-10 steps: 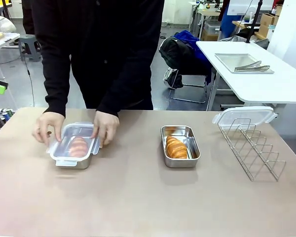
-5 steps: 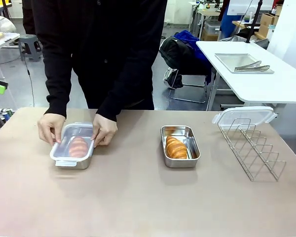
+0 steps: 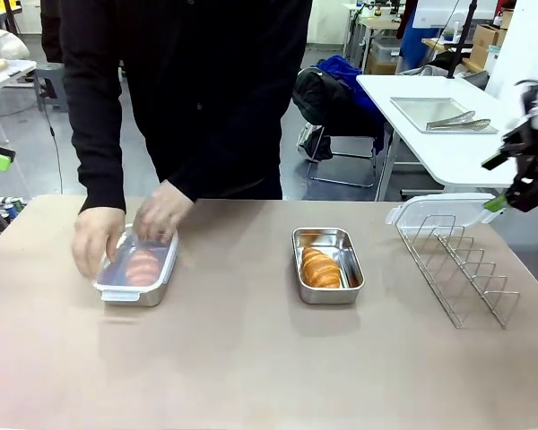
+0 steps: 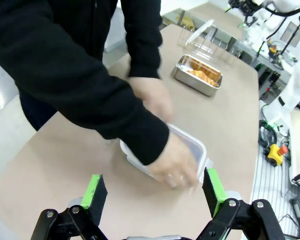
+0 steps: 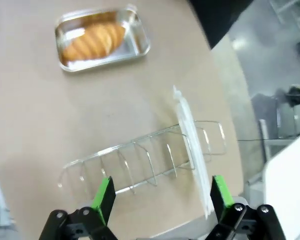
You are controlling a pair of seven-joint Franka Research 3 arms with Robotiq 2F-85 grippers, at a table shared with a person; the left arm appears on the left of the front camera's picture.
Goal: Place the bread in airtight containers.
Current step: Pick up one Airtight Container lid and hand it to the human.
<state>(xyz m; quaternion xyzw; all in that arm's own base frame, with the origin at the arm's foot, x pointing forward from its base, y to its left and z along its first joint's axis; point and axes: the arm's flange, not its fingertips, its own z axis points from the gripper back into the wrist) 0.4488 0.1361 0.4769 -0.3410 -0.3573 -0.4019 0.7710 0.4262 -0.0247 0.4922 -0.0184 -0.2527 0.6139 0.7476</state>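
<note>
Tabletop (image 3: 251, 358): golden ridged croissant (image 3: 320, 268) in shiny open pan (image 3: 327, 265); other croissant (image 3: 143, 266) seemingly lidded.

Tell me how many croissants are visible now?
2: one croissant under the clear lid in the pan the person presses, the other croissant in the open pan mid-table.

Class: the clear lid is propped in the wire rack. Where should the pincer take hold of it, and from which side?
Grip the clear lid by its upper long edge, coming down from above. It stands on edge in the end slot of the wire rack, so its rim is exposed and thin enough for the open right pincer hovering over it.
</note>
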